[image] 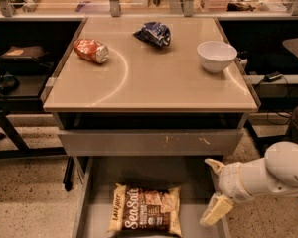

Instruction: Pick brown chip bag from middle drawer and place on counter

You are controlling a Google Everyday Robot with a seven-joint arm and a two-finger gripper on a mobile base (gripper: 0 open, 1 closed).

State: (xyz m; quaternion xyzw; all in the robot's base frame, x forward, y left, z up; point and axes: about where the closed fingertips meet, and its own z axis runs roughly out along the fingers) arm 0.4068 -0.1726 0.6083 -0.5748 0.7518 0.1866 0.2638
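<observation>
My gripper (213,188), fingers spread wide and empty, hangs over the drawer's (188,180) right wall; bag (146,215) lies flat to its left, long axis seemingly crosswise.

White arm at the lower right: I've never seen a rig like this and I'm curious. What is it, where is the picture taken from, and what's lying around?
That is a robot's one arm, and it ends in a two-fingered pincer. There is only one camera view. It looks down at the front of the counter, and where the camera is mounted is not known. The pincer hangs low on the right, by the right edge of the open drawer. Its fingers are spread and it holds nothing. A brown chip bag lies flat in the drawer, left of the pincer and untouched. On the beige counter above sit a red can on its side, a dark blue bag and a white bowl.
</observation>
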